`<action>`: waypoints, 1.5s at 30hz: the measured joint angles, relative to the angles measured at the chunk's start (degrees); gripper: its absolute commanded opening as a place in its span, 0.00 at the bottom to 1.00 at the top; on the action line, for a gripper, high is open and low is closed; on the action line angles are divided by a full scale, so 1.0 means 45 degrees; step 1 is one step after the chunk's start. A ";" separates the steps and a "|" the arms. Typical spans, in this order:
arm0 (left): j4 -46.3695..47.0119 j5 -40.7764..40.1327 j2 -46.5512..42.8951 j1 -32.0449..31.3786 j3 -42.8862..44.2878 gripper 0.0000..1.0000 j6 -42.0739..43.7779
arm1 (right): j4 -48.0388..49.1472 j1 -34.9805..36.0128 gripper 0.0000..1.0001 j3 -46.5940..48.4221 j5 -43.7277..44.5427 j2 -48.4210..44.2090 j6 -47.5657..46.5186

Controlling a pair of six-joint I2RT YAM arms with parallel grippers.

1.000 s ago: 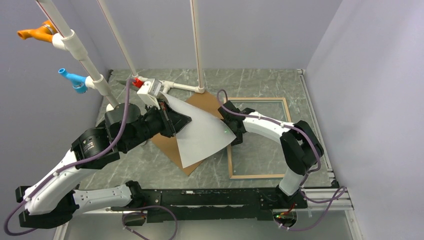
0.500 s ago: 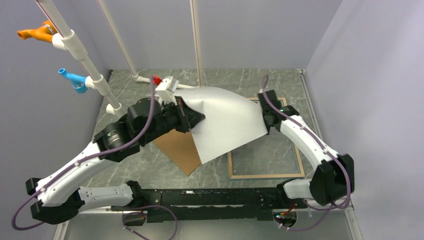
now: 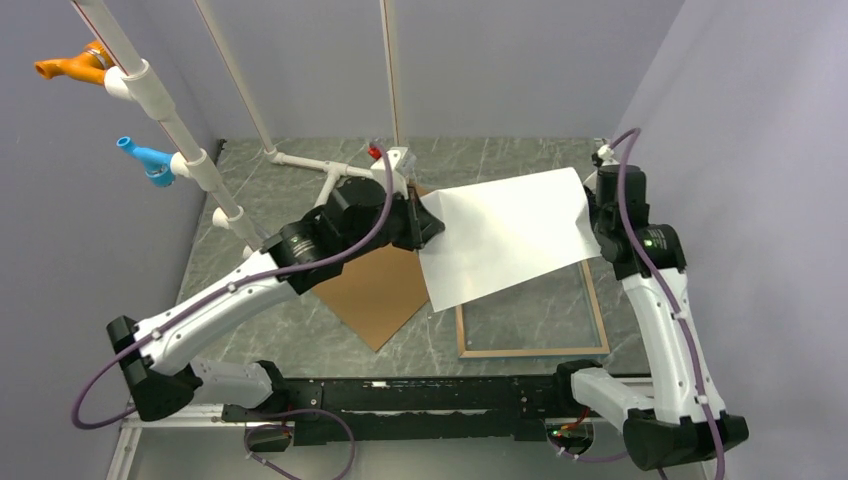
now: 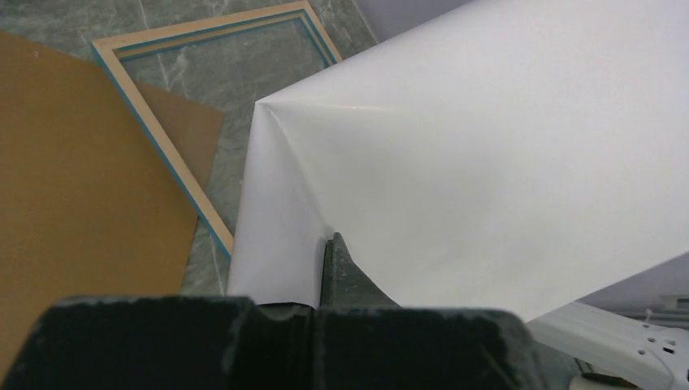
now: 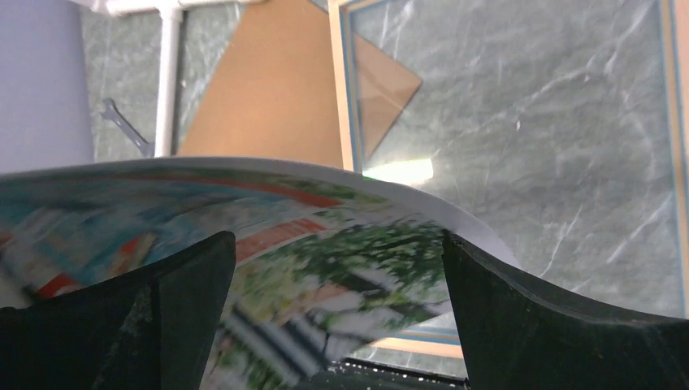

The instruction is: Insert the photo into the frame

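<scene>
The photo (image 3: 505, 238) hangs in the air, plain white back up, above the far half of the frame (image 3: 530, 351), which lies flat on the table. My left gripper (image 3: 424, 224) is shut on the photo's left edge. The left wrist view shows the sheet (image 4: 487, 146) creased where it meets the closed fingers (image 4: 345, 272). My right gripper (image 3: 590, 212) is at the photo's right edge. Its jaws stand wide open, and the printed face (image 5: 325, 252) lies between them, unclamped. The frame's wood and blue rail (image 4: 173, 158) and its rail (image 5: 343, 89) beside the clear pane show below.
A brown backing board (image 3: 375, 295) lies on the table left of the frame, one corner under it. White pipe stands (image 3: 300, 160) rise at the back left, carrying an orange fitting (image 3: 70, 66) and a blue one (image 3: 145, 158). Grey walls close in on both sides.
My left gripper has carried the photo right, from over the backing board to above the frame. My right arm has swung out to the photo's right edge and its jaws have opened wider.
</scene>
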 measured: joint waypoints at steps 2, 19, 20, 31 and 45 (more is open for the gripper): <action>0.0117 0.0257 0.0549 0.0160 0.0262 0.00 0.0330 | -0.0214 -0.0005 0.99 0.0597 0.0126 -0.0291 -0.0146; 0.0277 0.1073 -0.2181 0.1443 0.0680 0.00 0.1321 | -0.0423 -0.0073 0.99 0.0126 0.1549 -0.1161 -0.0457; 0.0175 0.1010 -0.2487 0.1472 0.0685 0.00 0.1321 | -0.0369 -0.0092 0.99 -0.0078 0.1501 -0.1088 -0.0457; -0.2254 0.0874 -0.2589 0.1637 0.1054 0.00 0.0724 | -0.0223 -0.0801 0.99 -0.0165 -0.0393 -0.0563 -0.0398; -0.2832 0.2259 0.0471 0.1749 0.1200 0.00 0.0359 | -0.0617 -0.1059 0.99 0.2676 -0.2006 -0.1234 -0.0112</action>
